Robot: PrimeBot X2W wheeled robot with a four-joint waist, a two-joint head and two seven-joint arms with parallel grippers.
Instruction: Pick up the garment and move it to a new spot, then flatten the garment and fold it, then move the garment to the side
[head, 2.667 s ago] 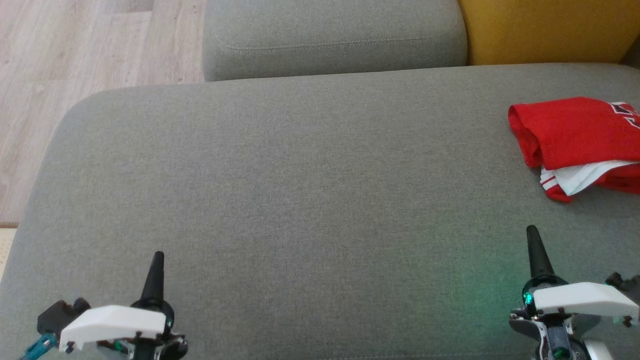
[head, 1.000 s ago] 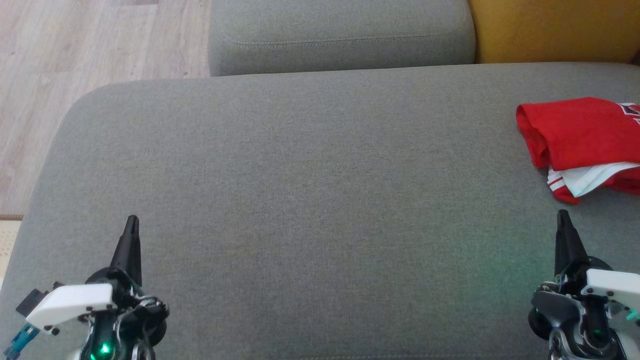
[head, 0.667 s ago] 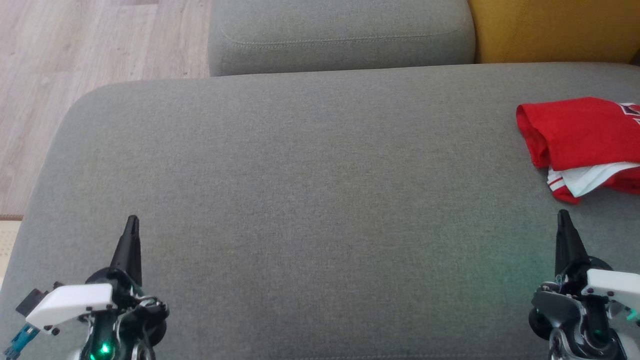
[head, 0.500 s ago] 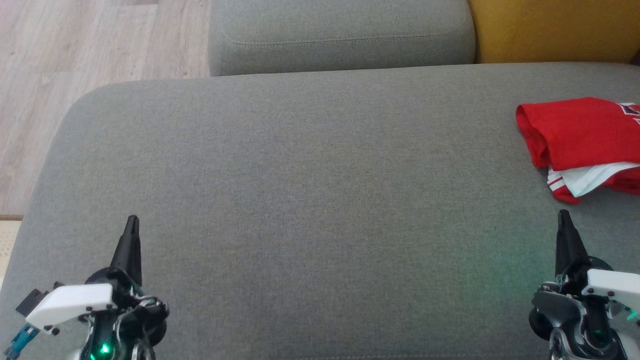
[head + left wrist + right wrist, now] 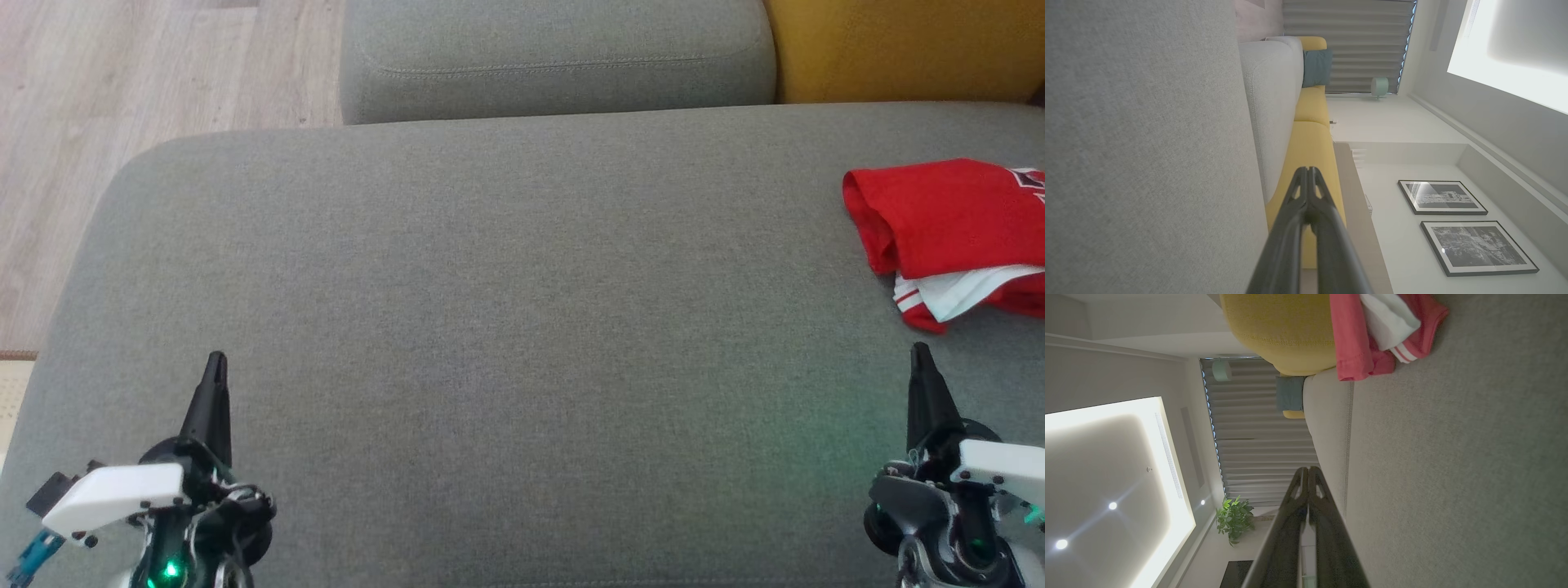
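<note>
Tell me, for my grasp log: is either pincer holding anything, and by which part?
Nothing is held: the left pincer and right pincer are shut empty, and the garment lies apart on the sofa seat.

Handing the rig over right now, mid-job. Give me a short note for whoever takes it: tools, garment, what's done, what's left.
Left tool: shut, empty, at the near left of the grey seat.
Right tool: shut, empty, at the near right, touching nothing.
Garment: red and white, lying in a folded bundle at the seat's far right, partly cut off by the head view's edge.
Done: the fold and the move to the side look finished.
Left: likely nothing; check the cut-off part of the fold before closing out.
</note>
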